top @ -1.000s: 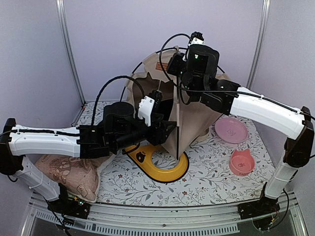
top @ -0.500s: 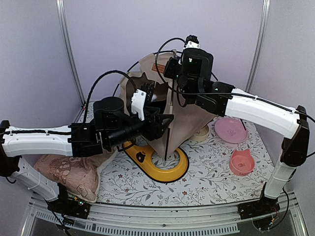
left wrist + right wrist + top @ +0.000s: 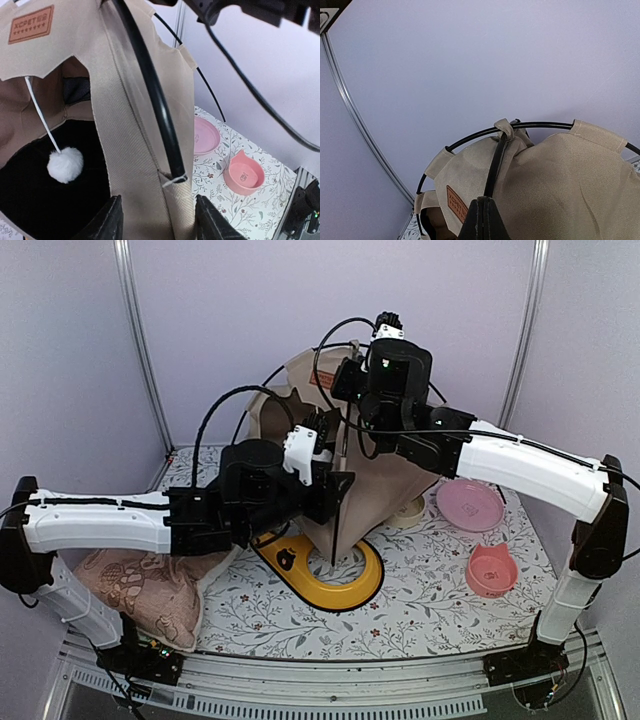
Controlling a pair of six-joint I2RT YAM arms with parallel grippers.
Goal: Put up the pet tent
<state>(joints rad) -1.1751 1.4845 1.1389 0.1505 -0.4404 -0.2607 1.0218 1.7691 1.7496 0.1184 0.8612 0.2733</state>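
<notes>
In the top view, the tent (image 3: 392,485) was seen standing at the back middle of the table (image 3: 420,612), its front corner set over the yellow tray (image 3: 348,592). The left gripper (image 3: 333,492) was placed at the front edge of the tent, and the right gripper (image 3: 342,382) was held at its top. A cushion (image 3: 140,590) was laid at the near left corner, under the left arm. A pink plate (image 3: 470,505) and a pink bowl (image 3: 490,570) were found to the right of the tent, apart from it.

In the left wrist view, a tan band of the tent with a black pole (image 3: 155,100) along it was seen between the two fingers (image 3: 107,220), which were closing on it from both sides. A brown label (image 3: 31,24) was seen at the upper left, and a white pompom (image 3: 65,165) was hung on a string before the dark inside.

In the right wrist view, the fingers were clamped on a black pole at the top of the tent. Crossing poles passed through tan loops were seen above the fingertips.
</notes>
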